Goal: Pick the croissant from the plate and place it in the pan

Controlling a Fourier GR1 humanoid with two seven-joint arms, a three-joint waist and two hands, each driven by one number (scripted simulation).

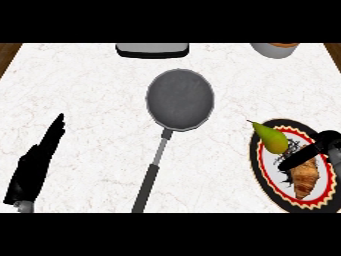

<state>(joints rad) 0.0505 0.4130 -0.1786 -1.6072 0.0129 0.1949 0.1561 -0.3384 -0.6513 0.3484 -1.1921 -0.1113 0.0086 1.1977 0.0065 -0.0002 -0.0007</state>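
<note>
While the croissant [306,179] lies on the plate [264,172] by the desk's right edge, beside a pear [271,138], the right hand [322,148] hovers above it, fingers extended, grasping nothing. Pan [179,99] sits mid-desk. Left hand [36,165] rests released near the left edge.

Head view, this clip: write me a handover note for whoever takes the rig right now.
Left hand: open, resting at the lower left of the counter, holding nothing.
Right hand: over the plate at the right edge, fingers reaching just above the croissant; a grip cannot be confirmed.
The croissant lies on the plate beside a pear.
The pan sits mid-counter, nothing in it, handle toward the robot.
Done: the approach. Left: grasp, lift, carry left, place in the pan.
</note>
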